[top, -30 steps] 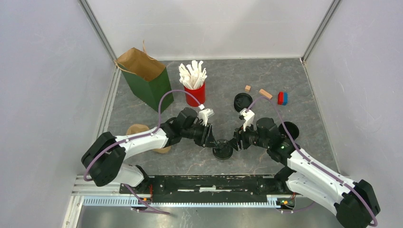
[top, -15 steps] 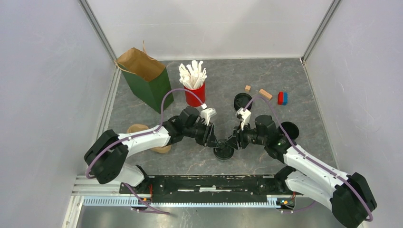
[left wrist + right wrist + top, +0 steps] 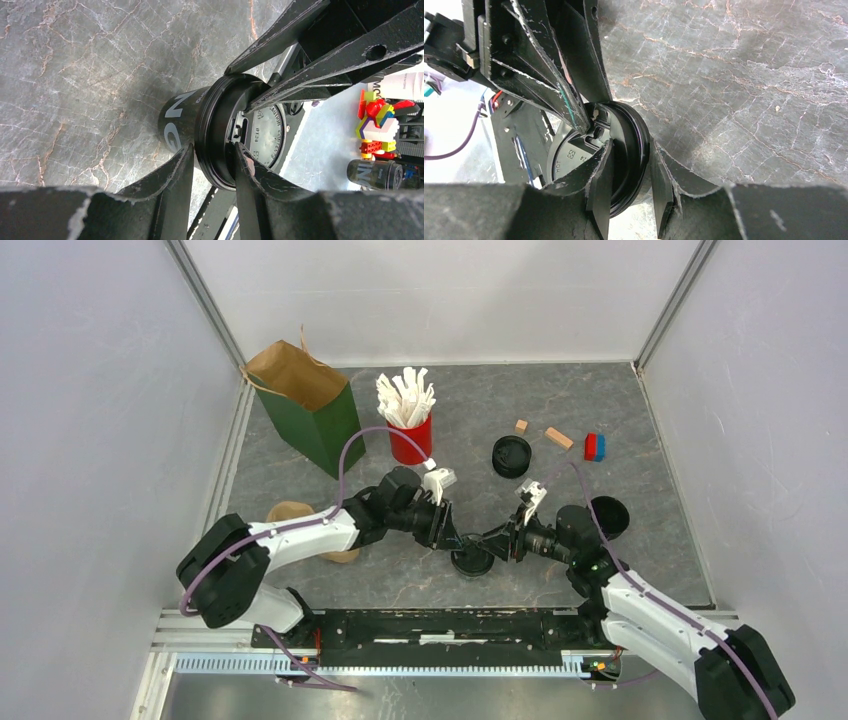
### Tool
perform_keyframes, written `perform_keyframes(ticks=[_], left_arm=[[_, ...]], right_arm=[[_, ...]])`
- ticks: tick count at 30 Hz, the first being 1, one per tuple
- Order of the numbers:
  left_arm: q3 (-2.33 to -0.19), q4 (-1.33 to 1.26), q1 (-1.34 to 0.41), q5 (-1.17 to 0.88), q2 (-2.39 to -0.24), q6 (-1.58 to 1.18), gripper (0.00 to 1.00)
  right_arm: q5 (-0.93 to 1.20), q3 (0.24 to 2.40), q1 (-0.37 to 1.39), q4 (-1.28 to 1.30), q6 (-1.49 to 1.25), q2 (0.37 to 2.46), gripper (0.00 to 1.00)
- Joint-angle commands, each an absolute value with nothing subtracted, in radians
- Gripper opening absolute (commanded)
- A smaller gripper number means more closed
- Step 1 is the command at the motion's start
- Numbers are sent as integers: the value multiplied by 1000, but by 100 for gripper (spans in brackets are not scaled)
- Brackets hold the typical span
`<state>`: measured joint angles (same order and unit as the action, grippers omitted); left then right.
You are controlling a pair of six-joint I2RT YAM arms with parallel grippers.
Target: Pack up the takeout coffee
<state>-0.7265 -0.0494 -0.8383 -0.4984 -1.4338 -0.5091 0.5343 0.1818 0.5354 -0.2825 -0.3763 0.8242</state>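
Takeout coffee (image 3: 470,561): upright by the middle of the counter's (image 3: 620,410) near edge, lid (image 3: 216,125) on. Left gripper (image 3: 210,150) and right gripper (image 3: 629,152) each pinch the lid rim narrowly, from opposite sides. The paper cup is probably light, thin-walled, crushable and slick; best held low around the body. The stone-patterned surface looks flat. Walls (image 3: 90,440) enclose three sides, and the green bag (image 3: 318,430) stands towards the far left corner.

— Any room between the left gripper (image 3: 457,544)'s jaws?
— None. The takeout coffee cup (image 3: 470,562)'s lid rim fills them. It fills the right gripper (image 3: 488,541)'s too, which faces the left head-on.
— Beyond the tips?
— Each gripper blocks the other there. Bare table (image 3: 470,410) lies off both jaws' far flank. A loose black lid (image 3: 511,456) and a red cup of sticks (image 3: 410,437) stand well apart on it.
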Motion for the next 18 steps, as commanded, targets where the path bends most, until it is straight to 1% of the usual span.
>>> perform_keyframes(ticks=[1,4,7,11,15,18], left_arm=[[-650,51,-840,-381,-1445,-472,41],[-670,64,-840,-358,-1428,-482,44],[-722,75,-839,-337,-1403,-512,50],[-762,46,-839,-351,-1393,-559,55],[-775,10,-837,-392,-1405,-595,63],[-778,5,-834,-403,-1390,-619,72]], right_arm=[[436,54,523,-127,-376,812,36],[471,14,522,-205,-446,777,35],[488,5,523,-261,-518,742,35],[454,5,525,-262,-563,698,35],[423,5,527,-260,-601,667,35],[409,5,532,-252,-609,653,35]])
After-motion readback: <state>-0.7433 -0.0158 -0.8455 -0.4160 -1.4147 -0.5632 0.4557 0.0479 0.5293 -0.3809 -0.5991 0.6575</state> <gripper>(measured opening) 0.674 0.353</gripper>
